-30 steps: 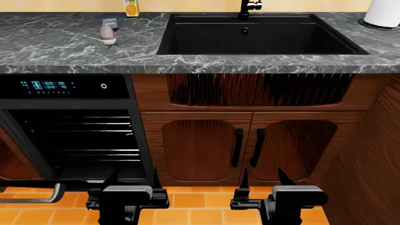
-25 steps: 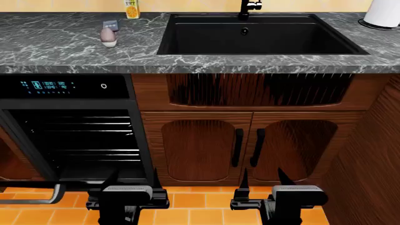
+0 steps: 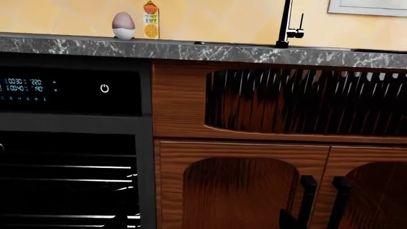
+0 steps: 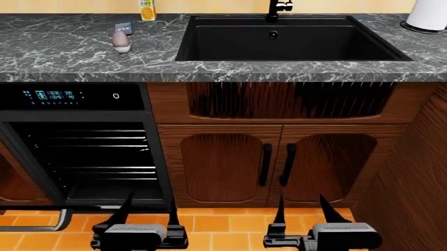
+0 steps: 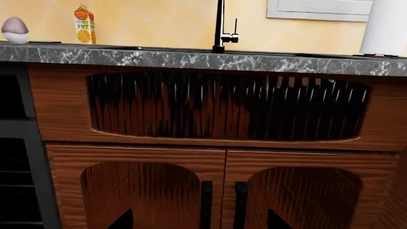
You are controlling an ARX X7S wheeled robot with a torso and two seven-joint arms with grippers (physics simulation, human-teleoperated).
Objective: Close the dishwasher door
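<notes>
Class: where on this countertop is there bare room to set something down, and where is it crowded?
Bare marble lies between the egg-shaped object and the sink, and along the countertop front edge. It is more crowded at the back left, where the juice carton stands.

The countertop (image 4: 70,52) is dark grey marble with white veins, and the sink (image 4: 290,39) and faucet (image 3: 287,24) are matte black against a yellow wall (image 5: 159,24). The dishwasher (image 4: 77,99) is glossy black with a blue display (image 3: 22,88), beside brown wood-grain cabinet doors (image 4: 223,164) with black handles (image 4: 265,164). The floor (image 4: 223,222) is orange tile, and the juice carton (image 3: 150,20) is orange and white.
</notes>
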